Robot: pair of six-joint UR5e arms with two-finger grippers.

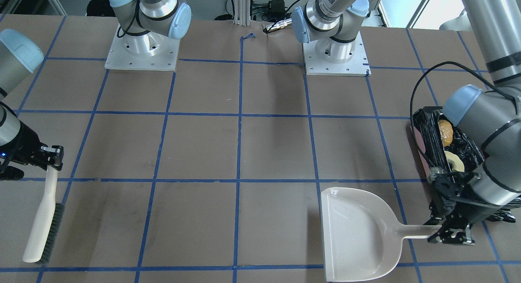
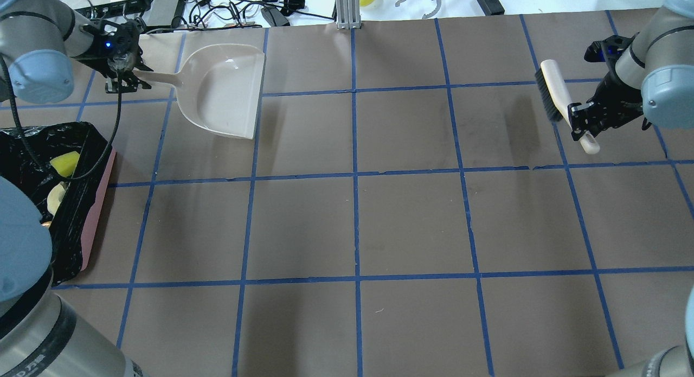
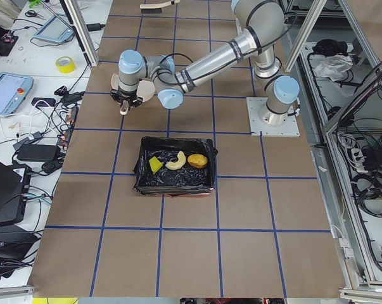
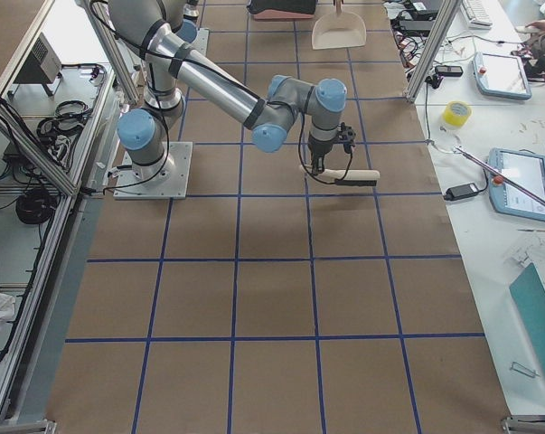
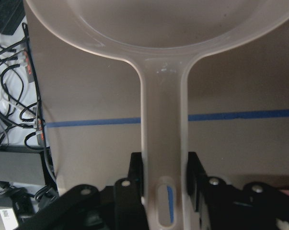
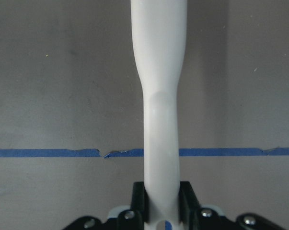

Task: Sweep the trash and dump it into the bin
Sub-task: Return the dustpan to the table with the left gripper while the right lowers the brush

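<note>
- The bin (image 3: pixel 175 183) (black-lined) stands at the robot's left.
- The dustpan (image 1: pixel 358 234) is near it, its handle clamped by the left gripper (image 5: pixel 164 182).
- The brush (image 1: pixel 42 222) has its handle clamped in the right gripper (image 6: pixel 162 201).
- The trash (image 3: pixel 176 161) lies inside the bin.

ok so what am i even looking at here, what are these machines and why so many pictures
These are two robot arms bolted to a brown table marked with blue tape squares, caught at one moment by six cameras. One faces the robot, one looks over its shoulders, two look from the table's ends, and two sit on the wrists. The left arm's fingers grip the handle of a beige dustpan. The right arm's fingers grip a brush by its handle. Near the left arm stands a pink bin lined with a black bag, holding a brown roll, a tan ring and a yellow-green block. The dustpan is empty.
</note>
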